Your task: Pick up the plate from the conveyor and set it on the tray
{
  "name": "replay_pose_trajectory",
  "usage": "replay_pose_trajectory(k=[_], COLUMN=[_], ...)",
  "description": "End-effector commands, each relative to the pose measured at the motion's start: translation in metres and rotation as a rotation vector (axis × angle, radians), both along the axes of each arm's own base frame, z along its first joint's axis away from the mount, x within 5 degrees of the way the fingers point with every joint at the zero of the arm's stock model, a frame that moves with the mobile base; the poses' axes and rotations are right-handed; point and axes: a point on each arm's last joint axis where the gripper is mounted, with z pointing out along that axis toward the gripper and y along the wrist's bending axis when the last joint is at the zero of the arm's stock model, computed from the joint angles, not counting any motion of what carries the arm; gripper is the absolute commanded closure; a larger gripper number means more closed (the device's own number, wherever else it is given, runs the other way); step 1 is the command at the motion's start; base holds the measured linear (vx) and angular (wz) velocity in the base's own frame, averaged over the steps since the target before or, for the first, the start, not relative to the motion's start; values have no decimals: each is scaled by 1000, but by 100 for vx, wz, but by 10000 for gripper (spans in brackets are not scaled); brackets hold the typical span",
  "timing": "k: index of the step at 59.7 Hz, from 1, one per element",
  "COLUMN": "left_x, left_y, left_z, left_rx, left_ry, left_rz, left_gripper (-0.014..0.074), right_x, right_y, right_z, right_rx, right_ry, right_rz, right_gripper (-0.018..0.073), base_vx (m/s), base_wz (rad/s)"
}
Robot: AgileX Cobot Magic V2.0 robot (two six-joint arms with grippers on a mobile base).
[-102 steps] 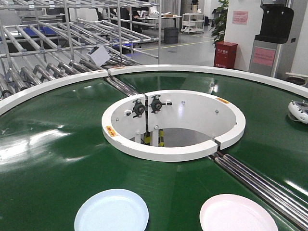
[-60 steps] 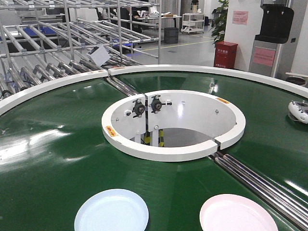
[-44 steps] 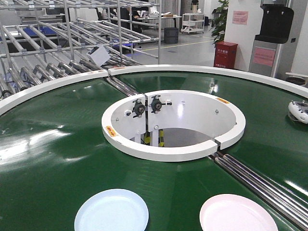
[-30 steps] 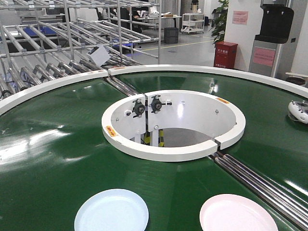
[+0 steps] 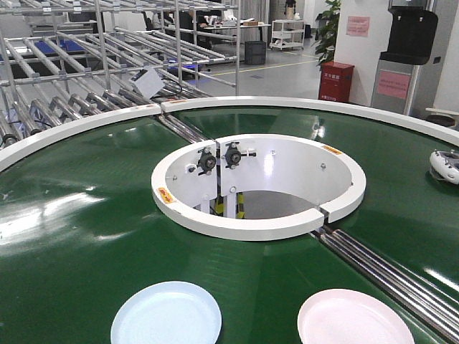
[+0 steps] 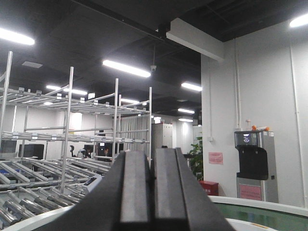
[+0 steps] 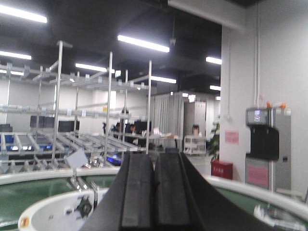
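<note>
We see the left gripper [image 6: 153, 161] with its two dark fingers [image 6: 134, 192] pressed flat against each other. Only a hairline seam shows between them, and nothing is caught in it. The right gripper [image 7: 154, 163] stands the same way: jaws closed, the pads meeting along one thin line, holding nothing and touching nothing. Both wrist cameras look out over the fingers toward the grey roller racks [image 6: 57, 144] under the ceiling lights [image 6: 127, 68] (the right one also catches a piece of the white ring and a strip of green belt below).

In the front view the conveyor [image 5: 72, 236] fills the frame, its glossy green belt curving round the white inner ring [image 5: 237, 228]. Two plates lie flat on the belt at the near edge of the picture. The pale blue plate [image 5: 166, 314] is to the left and the pale pink plate [image 5: 355, 319] to the right, well apart from each other, each cut off by the bottom of the frame. The pink one sits just beside the steel rollers [image 5: 387, 269] that run diagonally out from the ring. A small white object [image 5: 446, 165] rests on the belt at the far right edge; we cannot tell what it is. Beyond the white outer rim, a red box [image 5: 336, 81] stands on the hall floor.
</note>
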Motion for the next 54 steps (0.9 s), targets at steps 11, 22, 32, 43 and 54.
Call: replay_pose_trajectory(k=[11, 22, 32, 43, 54], left_x=[74, 130, 152, 155, 155], left_y=[-6, -10, -12, -12, -12], left_z=[82, 71, 60, 59, 58], left_rx=[17, 28, 33, 33, 34], left_ry=[237, 380, 432, 438, 442], left_rz=[-3, -3, -3, -3, -3], left_gripper=[602, 602, 593, 493, 276], right_x=[47, 99, 124, 128, 128], right_y=[3, 7, 9, 9, 9], right_z=[90, 82, 71, 69, 68], right_rx=[-52, 9, 10, 6, 9], right_ry=[127, 282, 363, 382, 390], right_rz=[-14, 19, 19, 19, 20], right_gripper=[568, 568, 560, 440, 141], base_vx=[0, 0, 0, 0, 0], base_wz=[0, 0, 0, 0, 0])
